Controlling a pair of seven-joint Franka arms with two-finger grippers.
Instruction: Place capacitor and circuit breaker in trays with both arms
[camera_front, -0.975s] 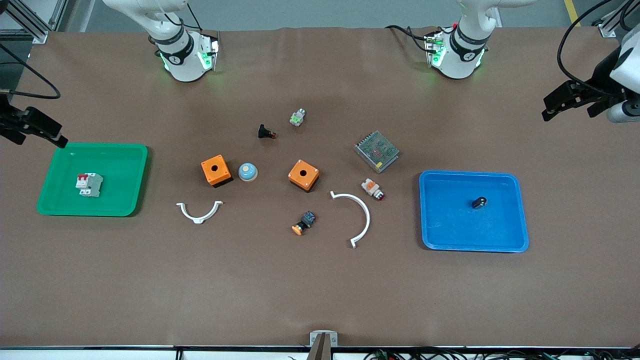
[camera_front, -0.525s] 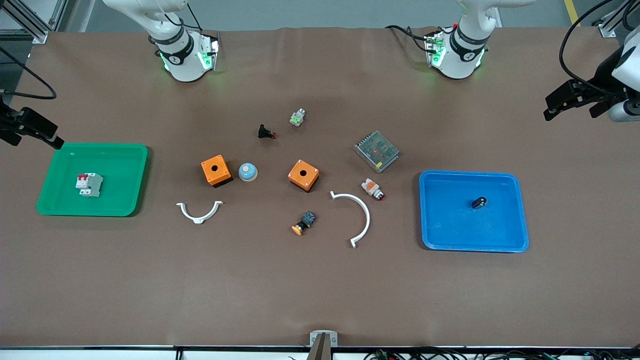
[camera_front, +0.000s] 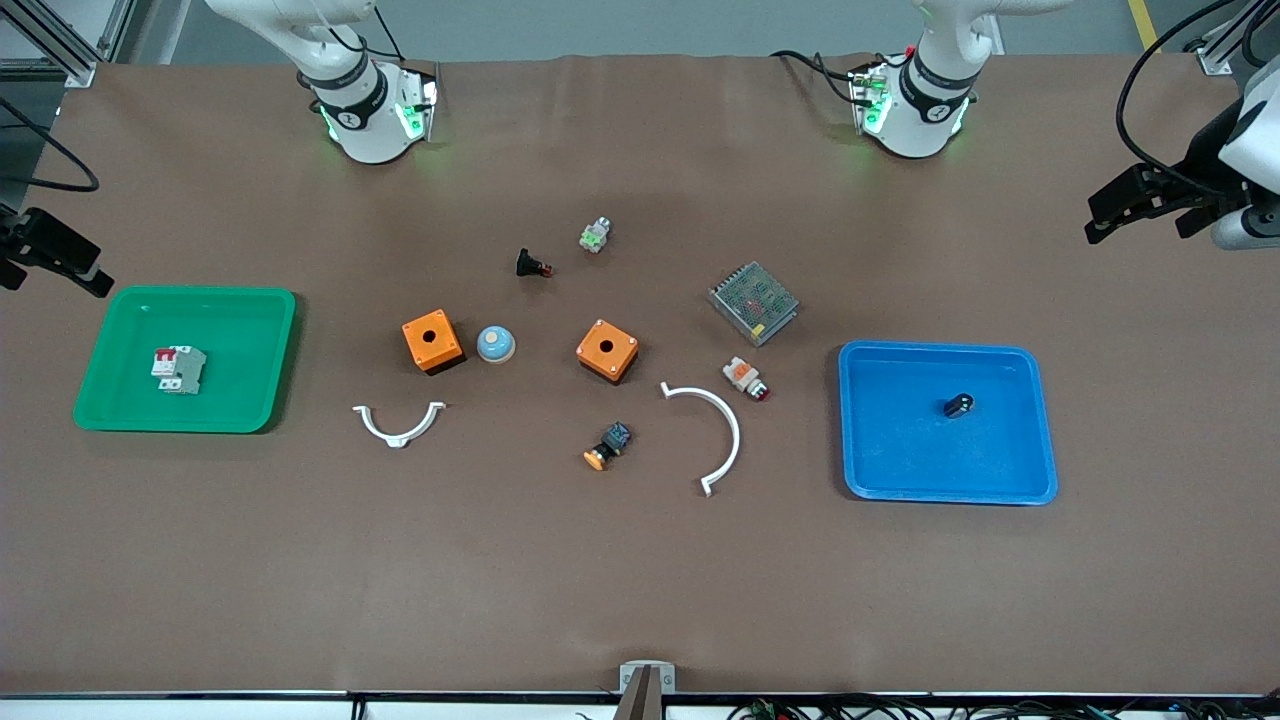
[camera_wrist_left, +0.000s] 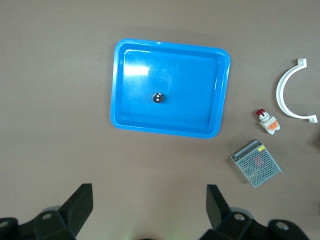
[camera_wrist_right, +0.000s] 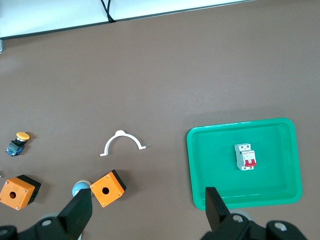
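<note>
The left end effector (camera_front: 1135, 205) is held in the air over the bare table (camera_front: 640, 580) at the left arm's end, clear of the blue tray (camera_front: 1040, 420); its fingers (camera_wrist_left: 80, 207) are seen spread wide apart in the left wrist view, with nothing between them. The right end effector (camera_front: 60, 262) is held over the table at the right arm's end, high above the green tray's level; its fingers (camera_wrist_right: 217, 205) are likewise parted and empty.

The capacitor (camera_front: 958, 405) is found lying in the blue tray, around the middle of its floor and apart from every wall. The circuit breaker (camera_front: 178, 369) is found lying flat in the green tray, also apart from the walls, with its red levers at one end.

Between the two trays, other parts are scattered on the table. Two orange boxes (camera_front: 432, 341) are seen, with a blue dome button (camera_front: 495, 344) between them, just beside one of them. A small white arc (camera_front: 398, 423) and a larger white arc (camera_front: 712, 432) lie nearer to the front camera. A metal mesh power supply (camera_front: 753, 302) and a white-orange push-button (camera_front: 746, 378) are placed near the blue tray.
</note>
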